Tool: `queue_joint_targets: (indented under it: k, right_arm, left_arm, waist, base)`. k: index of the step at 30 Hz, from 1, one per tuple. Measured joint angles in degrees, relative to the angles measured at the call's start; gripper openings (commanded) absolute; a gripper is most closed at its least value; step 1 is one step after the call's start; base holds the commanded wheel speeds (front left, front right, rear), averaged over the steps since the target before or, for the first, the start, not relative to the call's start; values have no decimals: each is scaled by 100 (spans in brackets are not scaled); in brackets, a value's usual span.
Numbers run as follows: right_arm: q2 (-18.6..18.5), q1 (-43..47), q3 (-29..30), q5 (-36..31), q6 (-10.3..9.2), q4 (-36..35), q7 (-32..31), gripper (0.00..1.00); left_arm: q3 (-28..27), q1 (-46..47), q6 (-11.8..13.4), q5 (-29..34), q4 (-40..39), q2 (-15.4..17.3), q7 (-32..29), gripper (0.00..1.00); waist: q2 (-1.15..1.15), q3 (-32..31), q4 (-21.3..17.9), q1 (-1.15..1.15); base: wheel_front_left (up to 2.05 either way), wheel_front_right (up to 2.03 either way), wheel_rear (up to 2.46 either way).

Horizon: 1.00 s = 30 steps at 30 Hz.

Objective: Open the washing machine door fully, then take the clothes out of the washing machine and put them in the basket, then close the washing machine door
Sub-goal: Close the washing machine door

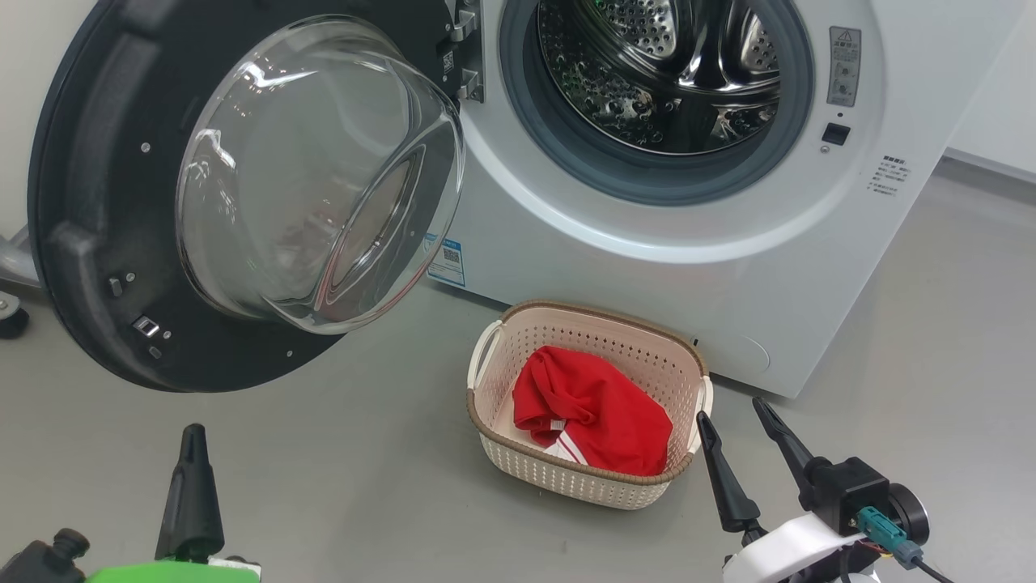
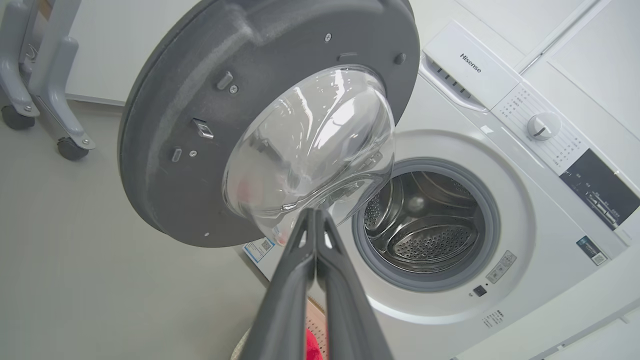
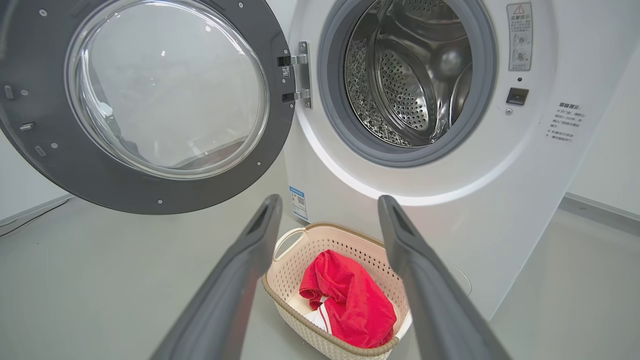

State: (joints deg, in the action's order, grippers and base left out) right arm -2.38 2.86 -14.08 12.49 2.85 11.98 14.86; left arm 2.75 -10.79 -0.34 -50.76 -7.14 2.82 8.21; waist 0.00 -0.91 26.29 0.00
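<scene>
Washing machine door (image 1: 81,202) hangs open; left tool (image 1: 193,431), pinched shut and empty, is nearer, facing its inner side. Right tool (image 1: 731,410), spread wide, sits farther from it.

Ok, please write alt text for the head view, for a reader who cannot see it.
A red garment lies in a cream basket before a white washing machine whose round door stands wide open, its drum empty. Below, the left gripper is shut and the right gripper open.
</scene>
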Motion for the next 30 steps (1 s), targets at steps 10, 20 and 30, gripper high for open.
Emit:
queue_joint_targets:
  k: [10, 20, 30]
  right_arm:
    - [-1, -12, -9, -2, -1, -25, -1, 100]
    - [-7, -141, -31, -124, -2, -77, 0, 100]
    - [-137, -354, -12, -209, 2, -111, -1, 100]
  left_arm:
    - [-263, 103, -381, -2822, -698, -19, 398, 0]
    - [-1979, 788, -497, -4623, -745, 413, -255, 0]
    - [-2626, 1274, 101, -5566, 452, 1806, -1414, 0]
  waist:
    - [0, 136, 47, 0]
    - [0, 359, -31, 0]
    - [0, 658, -240, 0]
  base:
    - [0, 0, 0]
    - [0, 0, 0]
    - [0, 0, 0]
